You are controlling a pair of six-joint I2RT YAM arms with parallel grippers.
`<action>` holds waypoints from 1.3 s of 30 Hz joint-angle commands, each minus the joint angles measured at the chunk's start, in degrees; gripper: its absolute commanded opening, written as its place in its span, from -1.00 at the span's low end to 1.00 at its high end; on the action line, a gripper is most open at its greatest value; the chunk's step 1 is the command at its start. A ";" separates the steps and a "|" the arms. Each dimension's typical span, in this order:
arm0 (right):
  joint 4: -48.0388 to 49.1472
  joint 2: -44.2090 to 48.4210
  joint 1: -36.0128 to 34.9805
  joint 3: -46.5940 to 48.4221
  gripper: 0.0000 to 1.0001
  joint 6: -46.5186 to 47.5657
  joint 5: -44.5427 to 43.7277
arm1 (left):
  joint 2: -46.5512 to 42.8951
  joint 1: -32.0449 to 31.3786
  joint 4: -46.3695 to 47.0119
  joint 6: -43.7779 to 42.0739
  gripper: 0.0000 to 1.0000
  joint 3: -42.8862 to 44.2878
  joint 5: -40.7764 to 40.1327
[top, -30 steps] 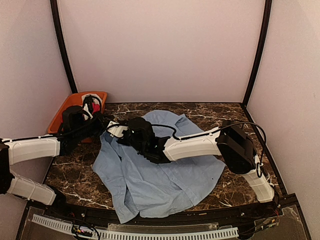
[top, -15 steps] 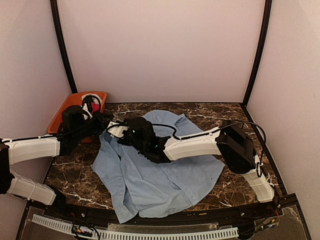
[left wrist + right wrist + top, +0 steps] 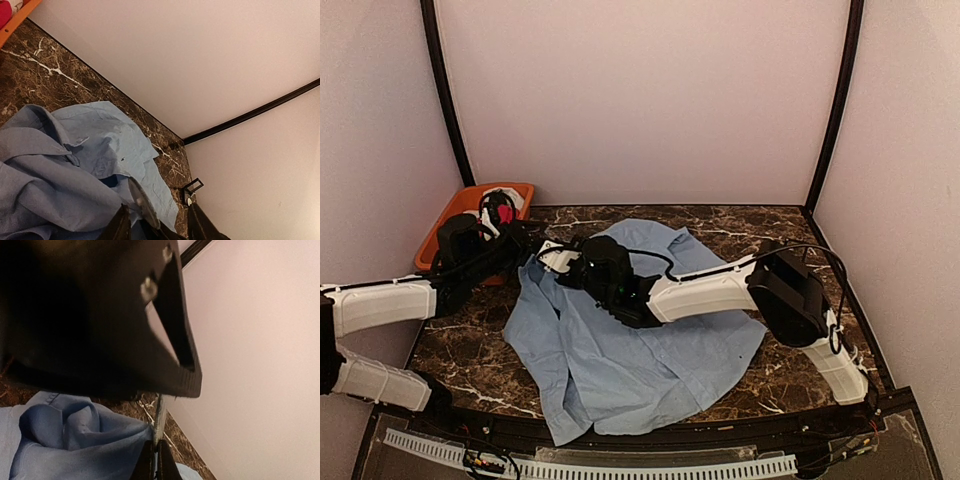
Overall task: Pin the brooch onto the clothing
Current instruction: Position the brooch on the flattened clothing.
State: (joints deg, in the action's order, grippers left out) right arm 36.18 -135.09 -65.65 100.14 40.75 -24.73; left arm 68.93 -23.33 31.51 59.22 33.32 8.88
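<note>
Showing only edge-on, brooch (image 3: 160, 415) clamped in right gripper (image 3: 155, 450); left gripper (image 3: 158, 210) apart, cut off below

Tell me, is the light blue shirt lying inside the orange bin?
No, the light blue shirt lies spread on the marble tabletop, while the orange bin stands beside it at the far left corner.

The top camera looked down from high at the near edge onto the whole table (image 3: 460, 340). The left wrist camera sat low, close over the shirt (image 3: 60, 170), facing a far wall (image 3: 200, 60). The right wrist camera, closer still, shared shirt and wall.
</note>
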 commanded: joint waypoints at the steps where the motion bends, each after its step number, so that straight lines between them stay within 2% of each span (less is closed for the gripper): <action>1: -0.01 2.86 1.72 -3.13 -1.00 -3.00 -1.36 | -4.11 -0.57 3.42 -0.60 -0.15 -1.69 1.03; 4: -0.67 5.40 1.88 -5.03 -1.00 -5.71 -0.23 | -6.08 -0.57 2.81 -1.31 0.05 -2.15 -0.24; 10: -4.96 13.11 4.10 -10.98 -1.00 -19.00 6.33 | -10.45 -0.49 -0.54 -4.83 0.19 -2.34 -4.04; 14: -7.29 20.29 7.99 -16.59 -1.00 -34.07 18.02 | -12.40 -0.42 -1.13 -6.92 0.27 -4.34 -5.48; 18: -5.82 26.07 11.27 -22.31 -1.00 -45.41 29.53 | -12.94 -0.40 2.53 -8.88 0.36 -7.41 -5.12; 23: -3.97 29.35 13.76 -25.72 -1.00 -55.27 43.07 | -8.39 -0.40 10.69 -12.38 0.39 -8.26 0.21; 31: 4.40 30.75 16.35 -30.06 -1.00 -65.86 58.26 | 2.41 -0.40 29.04 -16.58 0.40 -6.91 13.52; 36: 10.36 29.38 18.03 -30.68 -1.00 -72.95 64.13 | 11.89 -0.44 47.59 -10.57 0.38 -7.44 19.84; 39: 17.50 27.02 19.67 -31.31 -1.00 -80.45 68.09 | 15.07 -0.43 53.64 -7.54 0.32 -7.93 21.80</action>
State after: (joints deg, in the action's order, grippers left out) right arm 40.47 -106.24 -48.03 69.82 -28.69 35.18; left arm 80.95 -23.75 68.10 47.42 25.85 24.53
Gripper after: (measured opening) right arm 0.006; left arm 0.678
